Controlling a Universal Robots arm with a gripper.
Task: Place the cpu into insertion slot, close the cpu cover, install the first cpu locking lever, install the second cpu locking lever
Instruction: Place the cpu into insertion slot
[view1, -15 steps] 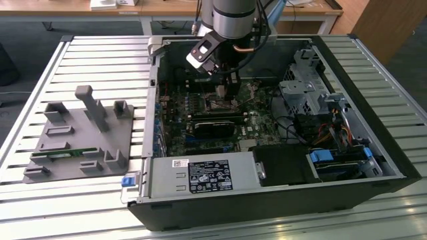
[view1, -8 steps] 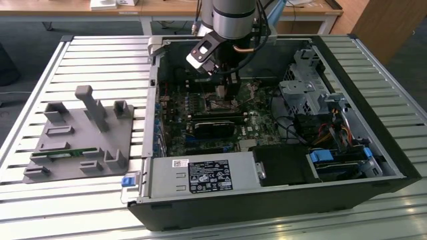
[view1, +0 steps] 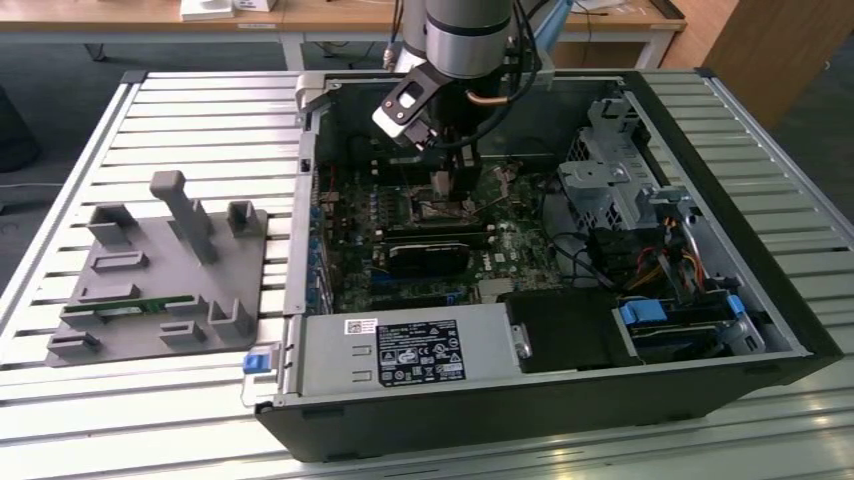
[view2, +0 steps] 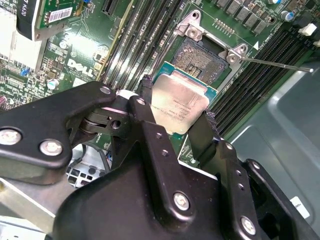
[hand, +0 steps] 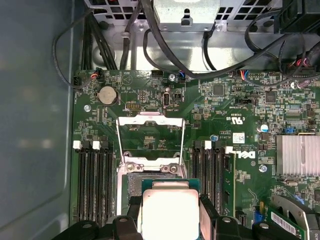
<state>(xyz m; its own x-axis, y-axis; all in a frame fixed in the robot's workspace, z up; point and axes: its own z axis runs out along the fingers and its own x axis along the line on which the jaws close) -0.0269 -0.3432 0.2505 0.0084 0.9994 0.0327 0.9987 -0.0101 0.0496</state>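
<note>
My gripper (view2: 178, 100) is shut on the cpu (view2: 177, 102), a flat square chip with a silvery-beige top, one black finger (view2: 150, 125) on each of two opposite edges. The chip hangs tilted just above and partly over the insertion slot (view2: 200, 57), whose dark pin field shows. In the first wrist view the cpu (hand: 170, 210) covers part of the insertion slot (hand: 132, 185), and the cpu cover (hand: 150, 120) stands flipped open beyond it. A thin locking lever (view2: 275, 62) juts out free beside the socket. In the exterior view the gripper (view1: 447, 180) is down inside the computer case (view1: 534, 400).
Long black memory slots (hand: 95, 180) flank the socket on both sides. A finned heat sink (hand: 297, 155) and black cables (hand: 150, 50) lie nearby. A power supply (view1: 407, 350) and drive cage (view1: 614, 180) fill the case. A grey fixture (view1: 160, 270) sits at the exterior view's left.
</note>
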